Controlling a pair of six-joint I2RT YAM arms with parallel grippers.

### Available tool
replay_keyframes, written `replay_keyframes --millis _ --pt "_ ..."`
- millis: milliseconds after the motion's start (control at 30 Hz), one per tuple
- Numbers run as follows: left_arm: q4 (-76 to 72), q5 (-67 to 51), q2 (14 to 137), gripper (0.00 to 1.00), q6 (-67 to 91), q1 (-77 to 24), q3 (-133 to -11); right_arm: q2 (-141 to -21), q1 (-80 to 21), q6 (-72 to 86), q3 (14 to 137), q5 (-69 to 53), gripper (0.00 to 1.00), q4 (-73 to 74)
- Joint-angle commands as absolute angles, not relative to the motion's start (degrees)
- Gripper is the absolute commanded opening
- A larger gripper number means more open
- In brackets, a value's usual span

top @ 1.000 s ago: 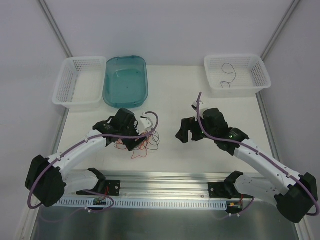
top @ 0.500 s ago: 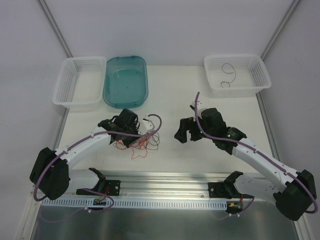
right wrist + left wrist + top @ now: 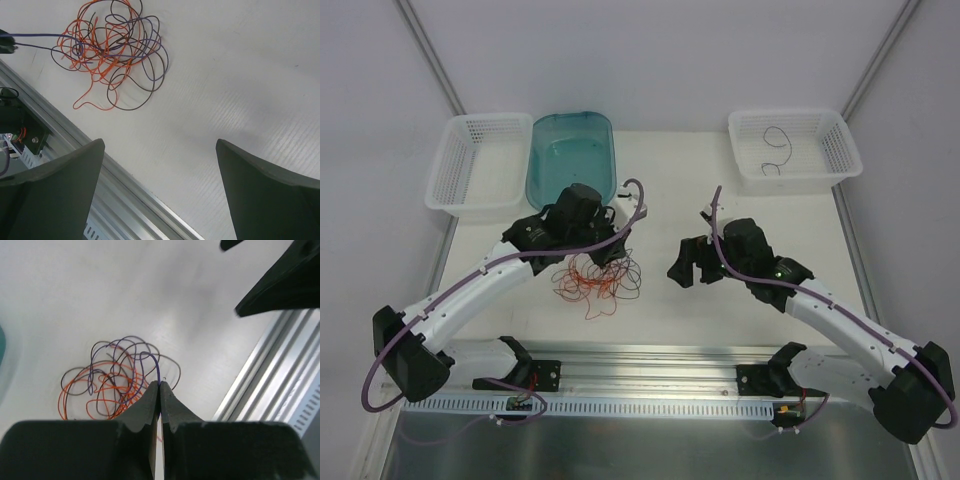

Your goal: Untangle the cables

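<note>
With your left pincer point(image 3: 160, 385) pinching one hair-thin dark purple wire point(image 3: 37, 35) and the right pincer point(image 3: 160, 143) spread, lifting could have dragged the whole orange-red-and-black knot point(image 3: 107, 55) along.

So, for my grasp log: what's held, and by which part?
Left jaws pinch the purple cable on a stretch outside the tangle; right jaws empty.
</note>
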State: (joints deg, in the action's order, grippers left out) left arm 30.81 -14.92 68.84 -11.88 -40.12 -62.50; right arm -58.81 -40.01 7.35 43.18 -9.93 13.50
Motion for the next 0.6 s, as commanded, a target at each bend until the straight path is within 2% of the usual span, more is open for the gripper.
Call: replay_keyframes --millis 0,133,267,567 --pt "30.59 -15.74 69.70 0.00 -2.83 -43.76 -68.72 -54.59 -40.34 8.35 42.37 -9.85 0.98 10.55" --pt "30.59 -12.66 69.52 0.00 3.15 -45.70 -75.49 -51.69 -40.34 8.00 41.22 -7.56 0.98 10.81" --pt "30.15 -9.24 68.12 0.00 8.60 -46.58 -80.67 -49.31 -40.34 7.56 39.56 -10.18 0.98 6.79" --pt "24.44 -6.42 64.87 0.00 16.60 -46.85 -75.06 -48.51 -41.83 6.95 35.33 -16.34 0.96 -6.85"
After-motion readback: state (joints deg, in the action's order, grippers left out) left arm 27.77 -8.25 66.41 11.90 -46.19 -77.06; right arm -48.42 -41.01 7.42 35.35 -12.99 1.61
